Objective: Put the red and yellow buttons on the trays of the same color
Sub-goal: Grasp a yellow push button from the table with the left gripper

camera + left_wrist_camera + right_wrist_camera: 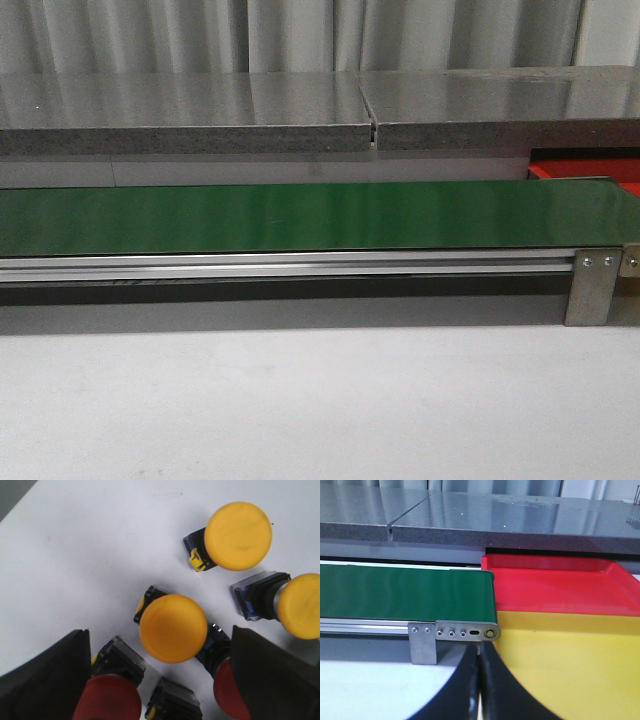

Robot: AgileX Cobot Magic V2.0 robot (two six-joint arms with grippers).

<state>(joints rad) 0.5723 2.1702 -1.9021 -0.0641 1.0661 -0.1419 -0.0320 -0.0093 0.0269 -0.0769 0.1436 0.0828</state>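
In the left wrist view my left gripper [160, 647] is open above a cluster of buttons on a white table. A yellow button [172, 627] lies between the fingertips. A red button [107, 700] lies by one finger [42, 680], and another red button [227, 692] is partly hidden by the other finger [275, 675]. Two more yellow buttons [238, 536] [300, 606] lie farther off. In the right wrist view my right gripper [479, 652] is shut and empty, in front of a yellow tray [570, 665] with a red tray [555, 585] behind it. The front view shows only a corner of the red tray [600, 172].
A long green belt [300, 215] on an aluminium frame runs across the table and ends at the trays in the right wrist view [405, 595]. A metal bracket [422, 645] holds its end. A grey shelf [300, 110] runs behind. A black button base [172, 707] lies between the left fingers.
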